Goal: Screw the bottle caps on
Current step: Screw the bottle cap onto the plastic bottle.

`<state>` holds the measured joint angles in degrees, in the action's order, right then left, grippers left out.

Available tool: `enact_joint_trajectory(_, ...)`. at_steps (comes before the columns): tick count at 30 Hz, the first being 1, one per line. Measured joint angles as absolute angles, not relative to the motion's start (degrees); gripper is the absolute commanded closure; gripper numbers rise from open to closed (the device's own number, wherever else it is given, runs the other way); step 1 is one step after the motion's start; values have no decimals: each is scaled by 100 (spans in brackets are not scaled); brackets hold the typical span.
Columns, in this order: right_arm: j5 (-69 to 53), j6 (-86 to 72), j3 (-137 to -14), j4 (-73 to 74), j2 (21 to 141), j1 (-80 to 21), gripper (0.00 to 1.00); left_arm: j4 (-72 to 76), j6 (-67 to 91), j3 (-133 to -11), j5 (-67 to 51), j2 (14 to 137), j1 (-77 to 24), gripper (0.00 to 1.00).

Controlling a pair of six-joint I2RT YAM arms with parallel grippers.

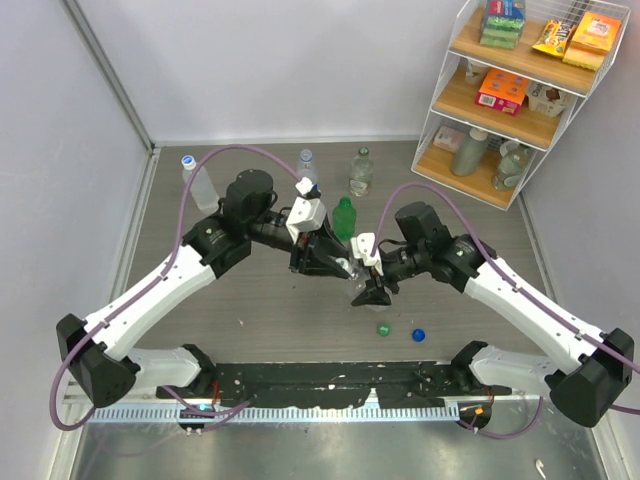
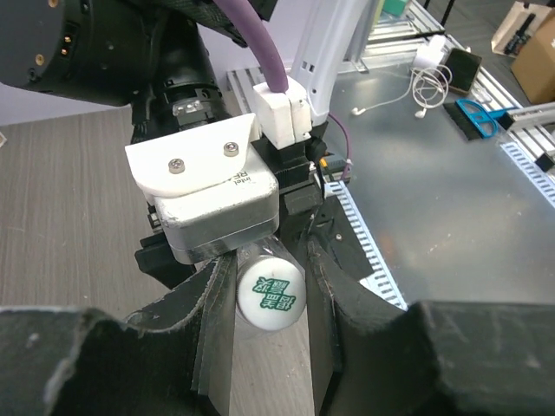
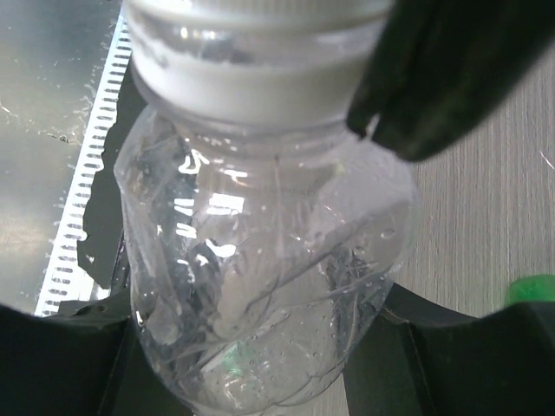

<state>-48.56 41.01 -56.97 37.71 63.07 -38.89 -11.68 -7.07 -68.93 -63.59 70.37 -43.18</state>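
My right gripper point(image 1: 372, 291) is shut on the plain clear bottle point(image 3: 260, 286), whose crumpled body fills the space between the jaws in the right wrist view. The white cap point(image 2: 270, 295), printed in green, sits on that bottle's neck. My left gripper point(image 1: 335, 265) is shut on it, one finger on each side. The left gripper's black finger point(image 3: 451, 78) shows beside the cap point(image 3: 260, 52) in the right wrist view. A green cap point(image 1: 383, 328) and a blue cap point(image 1: 418, 335) lie loose on the table just in front. A green bottle point(image 1: 344, 218) stands behind both grippers.
A clear bottle with blue at its top point(image 1: 197, 183) stands at the back left. Two more clear bottles point(image 1: 308, 165) point(image 1: 361, 172) stand at the back. A wire shelf with snacks point(image 1: 520, 90) fills the back right corner. A black rail point(image 1: 330, 385) runs along the near edge.
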Motion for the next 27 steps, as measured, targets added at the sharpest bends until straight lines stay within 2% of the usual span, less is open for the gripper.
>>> enact_joint_trajectory(4, -4888, 4185, -5741, 3911, 6333, -3870, 99, -1590, -989, -7150, -6521, 7212, -4316, 100)
enact_joint_trajectory(5, -4888, 4191, -5741, 3918, 6333, -3870, 99, -1634, -1009, -7168, -6528, 7216, -4316, 94)
enact_joint_trajectory(6, -4890, 4193, -5741, 3916, 6333, -3870, 99, -1669, -1026, -7181, -6517, 7216, -4316, 93)
enact_joint_trajectory(7, -4888, 4191, -5741, 3911, 6329, -3872, 99, -1678, -1007, -7188, -6499, 7210, -4316, 86)
enact_joint_trajectory(8, -4877, 4171, -5741, 3907, 6322, -3872, 99, -1680, -974, -7188, -6455, 7194, -4318, 68)
enact_joint_trajectory(9, -4866, 4147, -5741, 3889, 6313, -3872, 99, -1678, -947, -7188, -6416, 7177, -4320, 57)
enact_joint_trajectory(11, -4851, 4091, -5741, 3824, 6298, -3872, 99, -1671, -875, -7183, -6233, 7107, -4346, 45)
enact_joint_trajectory(14, -4908, 4029, -5769, 3546, 6287, -3898, 99, -1678, -727, -7074, -5828, 6958, -4412, 39)
enact_joint_trajectory(16, -4939, 3999, -5787, 3446, 6265, -3909, 99, -1682, -652, -7024, -5603, 6912, -4431, 39)
enact_joint_trajectory(17, -4954, 3992, -5798, 3380, 6259, -3918, 99, -1699, -622, -7000, -5500, 6899, -4438, 44)
enact_joint_trajectory(18, -4960, 3970, -5800, 3319, 6250, -3920, 99, -1712, -607, -6989, -5450, 6895, -4442, 52)
enact_joint_trajectory(20, -4958, 3898, -5800, 3304, 6250, -3920, 99, -1697, -578, -6984, -5352, 6890, -4453, 78)
enact_joint_trajectory(22, -4936, 3736, -5800, 3326, 6250, -3896, 99, -1673, -611, -6991, -5264, 6869, -4462, 85)
enact_joint_trajectory(24, -4910, 3605, -5802, 3301, 6250, -3863, 99, -1678, -628, -6993, -5168, 6849, -4469, 99)
enact_joint_trajectory(27, -4875, 3548, -5802, 3295, 6254, -3861, 93, -1658, -532, -6993, -5096, 6849, -4473, 100)
